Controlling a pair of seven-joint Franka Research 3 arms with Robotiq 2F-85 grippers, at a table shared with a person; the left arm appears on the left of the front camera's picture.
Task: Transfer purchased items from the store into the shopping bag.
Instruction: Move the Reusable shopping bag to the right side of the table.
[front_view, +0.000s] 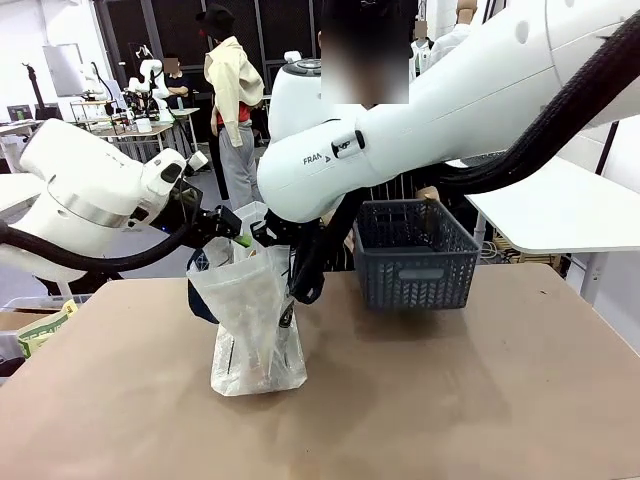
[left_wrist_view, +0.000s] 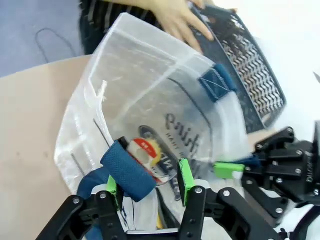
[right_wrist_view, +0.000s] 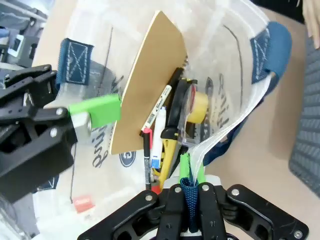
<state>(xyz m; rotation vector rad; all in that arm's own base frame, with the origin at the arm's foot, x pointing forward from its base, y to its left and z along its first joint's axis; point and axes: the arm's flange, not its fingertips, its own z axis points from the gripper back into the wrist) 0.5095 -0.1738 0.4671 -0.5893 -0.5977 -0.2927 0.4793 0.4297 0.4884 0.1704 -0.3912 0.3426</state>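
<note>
The translucent whitish plastic shopping bag (front_view: 255, 325) is seen standing upright on the brown counter (front_view: 450, 400), left of centre, with its mouth wide open between the two pincers. Dark cursive lettering and a dark oval logo are printed on it, but the words cannot be read with certainty; a small red mark (right_wrist_view: 83, 204) is seen low on one side. Two navy strap handles are counted. One strap (left_wrist_view: 129, 171) is between the part-open fingers of the left pincer (left_wrist_view: 146, 185); the other strap (right_wrist_view: 189, 200) is pinched tightly by the closed right pincer (right_wrist_view: 190, 172), together with the bag's edge.

Inside the bag, a flat tan board (right_wrist_view: 145, 85), a yellow roll of tape (right_wrist_view: 196, 106), a white marker pen (right_wrist_view: 157, 107) and several dark and yellow pens are seen.

One dark grey lattice plastic basket (front_view: 412, 250) is placed just right of the bag, farther back. A person's hand (left_wrist_view: 177, 20) is rested on its rim.
</note>
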